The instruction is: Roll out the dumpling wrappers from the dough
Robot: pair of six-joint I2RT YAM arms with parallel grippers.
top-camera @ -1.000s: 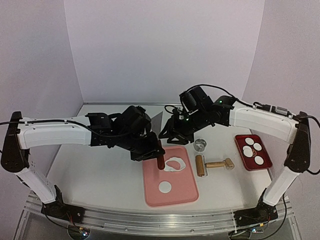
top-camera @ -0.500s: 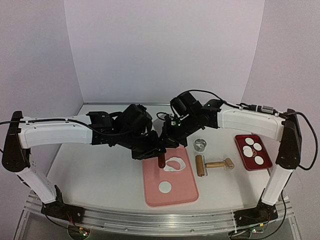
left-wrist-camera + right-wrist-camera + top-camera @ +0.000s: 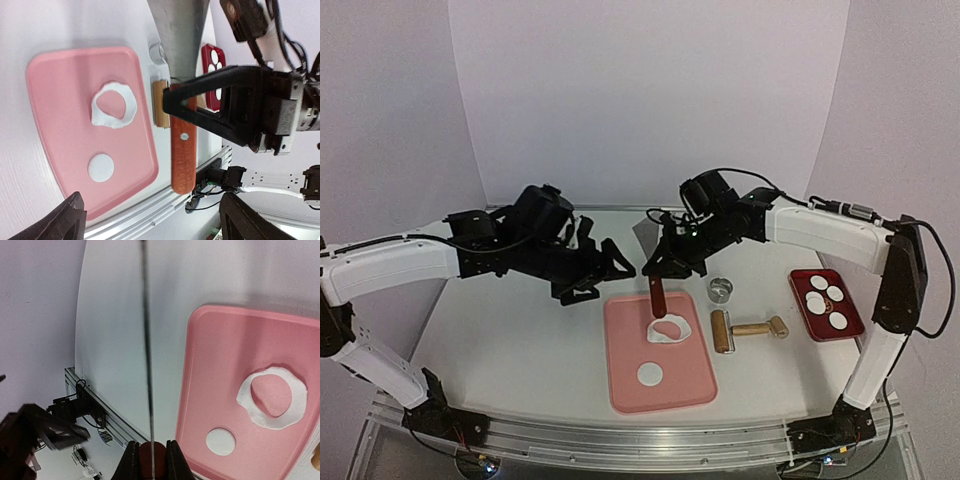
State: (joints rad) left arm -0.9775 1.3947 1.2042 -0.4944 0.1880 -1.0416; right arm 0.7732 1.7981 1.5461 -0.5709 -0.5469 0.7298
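Right gripper (image 3: 665, 268): closed on the dough scraper (image 3: 657, 297), clamped at the top of the wooden handle just under the metal blade. The tool hangs above the far edge of the pink mat (image 3: 692, 392), touching nothing.

Left gripper (image 3: 603, 262): jaws wide apart and empty, off the mat's far-left corner.

Dough (image 3: 670, 329): ragged ring with a round hole, far half of the mat, right of centre.

One cut wrapper (image 3: 650, 375) lies on the near half of the mat, apart from the dough. Four more discs sit on the red tray (image 3: 848, 331), well right of the mat. Rolling pin (image 3: 748, 329) is just off the mat's right edge, ring cutter (image 3: 721, 290) beyond its far-right corner.

Likely step: lift the cut disc, or gather the scrap, with the blade.
- Lay the blade low, nearly flat to the mat.
- Enter at the disc's edge from the open side, away from the dough ring.
- Push slowly, since thin dough may crease or stick.
- Keep the free arm outside the mat.
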